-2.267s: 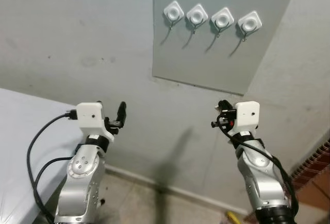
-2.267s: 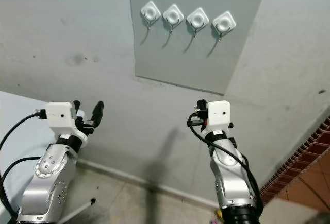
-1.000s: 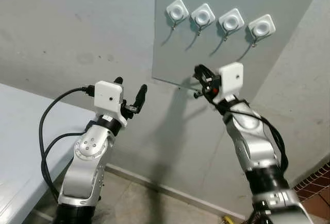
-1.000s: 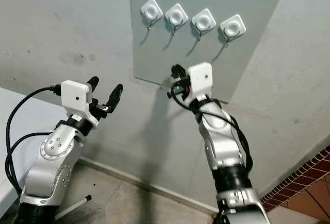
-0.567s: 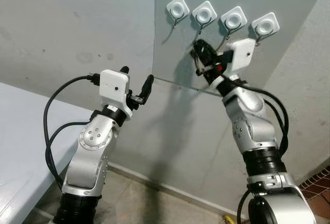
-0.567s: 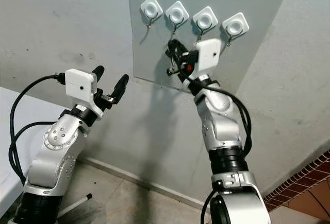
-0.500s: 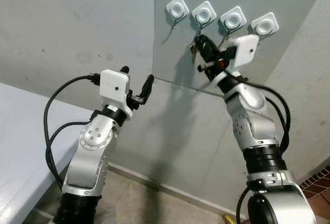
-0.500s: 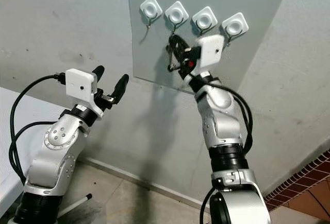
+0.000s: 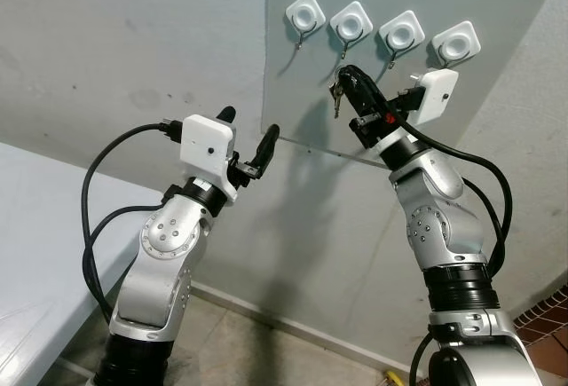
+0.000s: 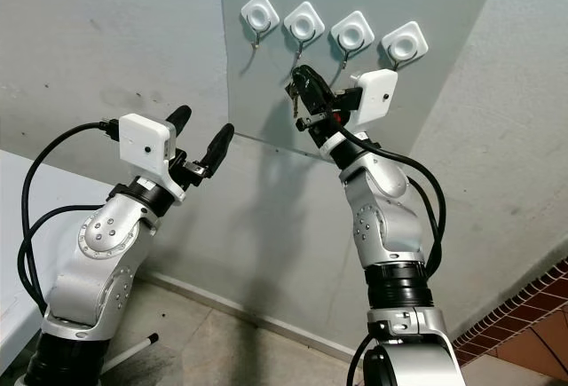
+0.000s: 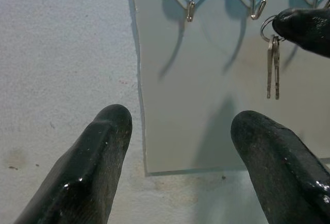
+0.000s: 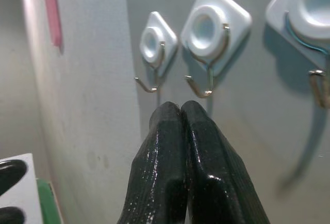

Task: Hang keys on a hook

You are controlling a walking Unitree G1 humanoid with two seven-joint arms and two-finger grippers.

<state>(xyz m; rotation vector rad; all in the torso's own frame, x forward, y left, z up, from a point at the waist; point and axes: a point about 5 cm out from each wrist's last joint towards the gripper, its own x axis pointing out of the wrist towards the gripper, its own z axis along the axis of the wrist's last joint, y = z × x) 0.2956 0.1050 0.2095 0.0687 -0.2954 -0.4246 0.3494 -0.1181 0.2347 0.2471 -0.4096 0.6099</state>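
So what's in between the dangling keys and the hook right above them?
Nothing is. In the left wrist view, the keys hang from the right gripper just under the second hook, with only bare grey board between them.

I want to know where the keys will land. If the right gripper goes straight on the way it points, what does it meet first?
Probably the second hook from the left, just ahead of the right gripper; depth is unclear.
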